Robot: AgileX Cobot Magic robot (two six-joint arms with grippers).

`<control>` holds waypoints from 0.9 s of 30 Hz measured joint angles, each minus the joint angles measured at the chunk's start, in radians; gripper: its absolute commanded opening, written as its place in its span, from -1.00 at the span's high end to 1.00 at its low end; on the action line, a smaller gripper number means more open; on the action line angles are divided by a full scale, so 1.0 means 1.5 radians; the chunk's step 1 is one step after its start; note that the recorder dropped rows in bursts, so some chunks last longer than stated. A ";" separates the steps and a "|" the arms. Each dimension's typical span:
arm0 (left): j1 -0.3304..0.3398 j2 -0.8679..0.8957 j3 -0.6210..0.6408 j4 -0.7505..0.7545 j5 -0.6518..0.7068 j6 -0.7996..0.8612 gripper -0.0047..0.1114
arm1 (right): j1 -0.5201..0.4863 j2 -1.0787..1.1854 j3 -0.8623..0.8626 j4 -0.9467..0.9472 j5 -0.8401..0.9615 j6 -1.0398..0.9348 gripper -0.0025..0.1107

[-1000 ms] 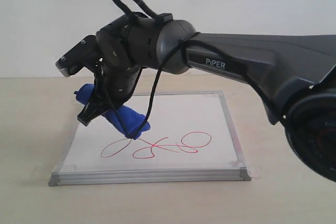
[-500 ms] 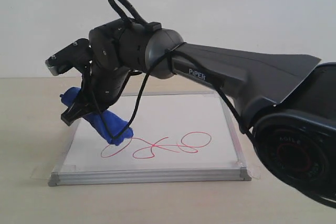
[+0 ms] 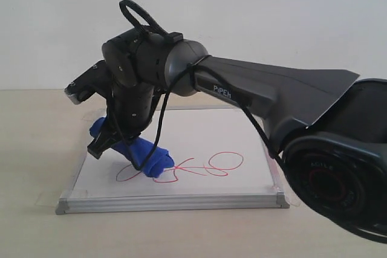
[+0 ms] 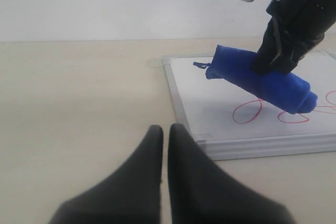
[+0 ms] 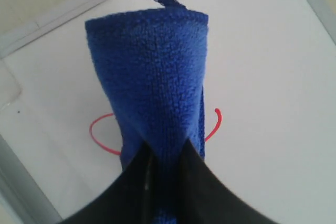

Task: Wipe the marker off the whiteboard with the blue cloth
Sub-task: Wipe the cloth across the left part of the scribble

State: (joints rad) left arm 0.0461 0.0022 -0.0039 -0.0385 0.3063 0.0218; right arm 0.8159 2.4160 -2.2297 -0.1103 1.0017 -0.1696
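My right gripper [image 5: 165,155], clamped on the blue cloth [image 3: 142,154], has swept back toward three o'clock onto the marker [image 3: 211,164], which looks mostly unwiped.

The blue cloth [image 3: 142,156] looks fuzzy and matt, the whiteboard [image 3: 211,134] smooth, edged in dull silver metal.

**Camera placement: three views, one shared target**

The exterior view sits well above table [image 3: 36,228] height. It faces the whiteboard [image 3: 211,131] across its long edge, toward a pale wall [image 3: 272,16]. The left wrist view looks from beside the board, low over the table, past the left gripper [image 4: 165,130]. The right wrist view looks steeply down along the right gripper [image 5: 165,156], very close. All three views share the blue cloth [image 3: 142,156] and the marker [image 3: 211,164].
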 measured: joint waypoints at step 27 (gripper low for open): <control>0.000 0.000 0.000 0.000 0.000 0.000 0.85 | 0.015 0.051 0.000 0.121 -0.026 -0.035 0.96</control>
State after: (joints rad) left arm 0.0461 0.0022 -0.0039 -0.0385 0.3063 0.0218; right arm 0.8383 2.4924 -2.2302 0.0710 0.9628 -0.2221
